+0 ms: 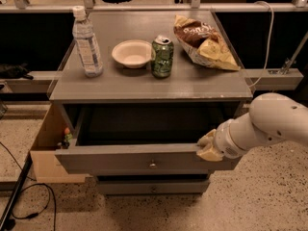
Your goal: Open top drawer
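The top drawer (120,160) is a wide grey drawer with a small round metal knob (152,165) at its centre. It stands pulled well out from under the grey cabinet top, and its dark box looks empty. My gripper (209,147) sits at the right end of the drawer front's upper edge, at the end of my white arm (267,124), which comes in from the right. The gripper's yellowish tips rest on the edge.
On the cabinet top (149,83) stand a water bottle (86,42), a white bowl (132,53), a green can (162,57) and a chip bag (204,42). A slimmer drawer front (153,186) sits below. A cardboard box (48,148) is at the left, with cables (24,201) on the floor.
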### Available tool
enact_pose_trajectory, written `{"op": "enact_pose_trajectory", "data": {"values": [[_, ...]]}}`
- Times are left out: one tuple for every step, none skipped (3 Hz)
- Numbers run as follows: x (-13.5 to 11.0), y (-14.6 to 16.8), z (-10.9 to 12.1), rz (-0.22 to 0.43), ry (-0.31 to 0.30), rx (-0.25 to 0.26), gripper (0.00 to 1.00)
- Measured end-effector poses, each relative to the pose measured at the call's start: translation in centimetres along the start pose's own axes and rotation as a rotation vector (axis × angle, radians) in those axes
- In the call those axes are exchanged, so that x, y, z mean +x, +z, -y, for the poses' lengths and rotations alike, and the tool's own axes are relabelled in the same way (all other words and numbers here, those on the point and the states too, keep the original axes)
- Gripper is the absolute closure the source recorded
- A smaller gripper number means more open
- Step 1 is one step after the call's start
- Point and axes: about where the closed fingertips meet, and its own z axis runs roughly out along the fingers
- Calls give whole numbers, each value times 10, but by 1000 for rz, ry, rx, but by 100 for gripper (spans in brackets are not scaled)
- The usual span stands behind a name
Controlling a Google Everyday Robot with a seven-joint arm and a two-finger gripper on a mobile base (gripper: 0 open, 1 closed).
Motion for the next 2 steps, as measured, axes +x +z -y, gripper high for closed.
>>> {"op": "enact_pose_trajectory", "data": {"values": [[0, 0, 0, 0, 0, 0, 44], [0, 0, 0, 0, 0, 0, 21]]}}
